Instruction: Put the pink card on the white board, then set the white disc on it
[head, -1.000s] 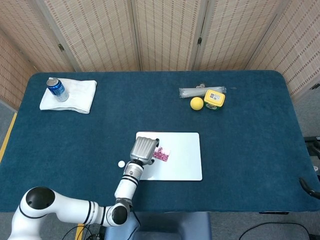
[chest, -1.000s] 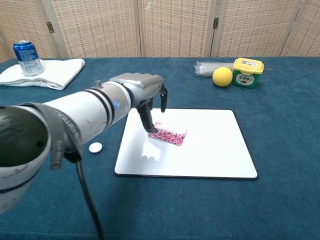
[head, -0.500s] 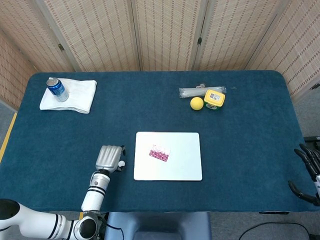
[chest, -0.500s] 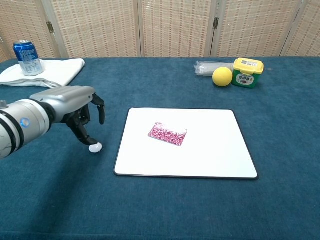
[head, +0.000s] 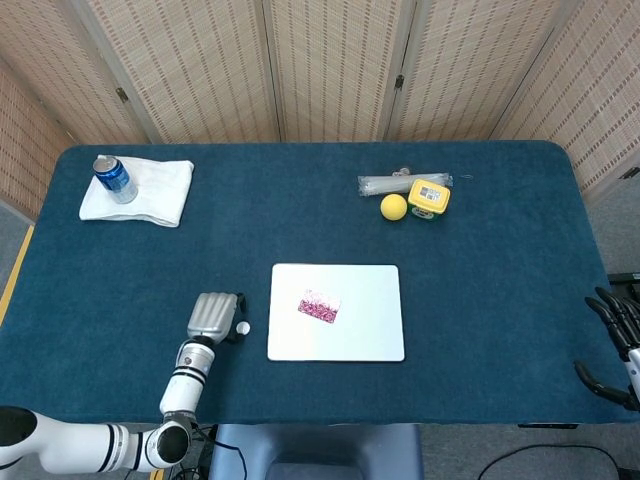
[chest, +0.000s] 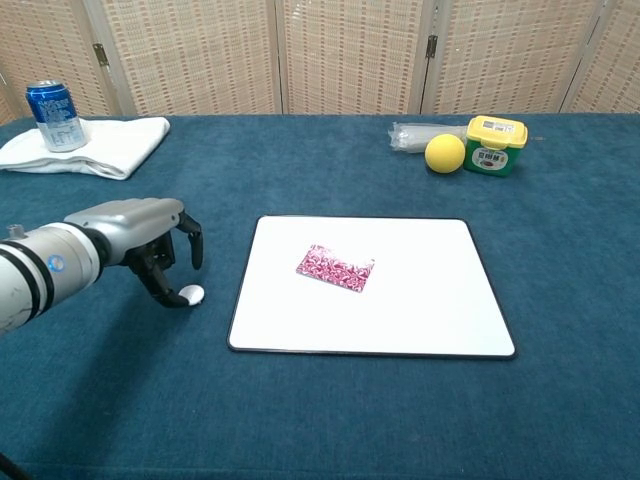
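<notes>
The pink patterned card lies flat on the white board, left of its middle. The small white disc sits on the blue tablecloth just off the board's left edge. My left hand hovers over the cloth beside the disc, fingers curled downward. One fingertip reaches the disc's left side and another hangs above it. The hand holds nothing. My right hand shows only at the right edge of the head view, off the table, fingers apart and empty.
A blue can stands on a folded white towel at the far left. At the back, right of the middle, are a yellow ball, a yellow-lidded jar and a clear plastic bundle.
My left hand moved away from the pink card on the board and drew back left to the white disc, then sank a little beside it. The right hand has come further into view.
</notes>
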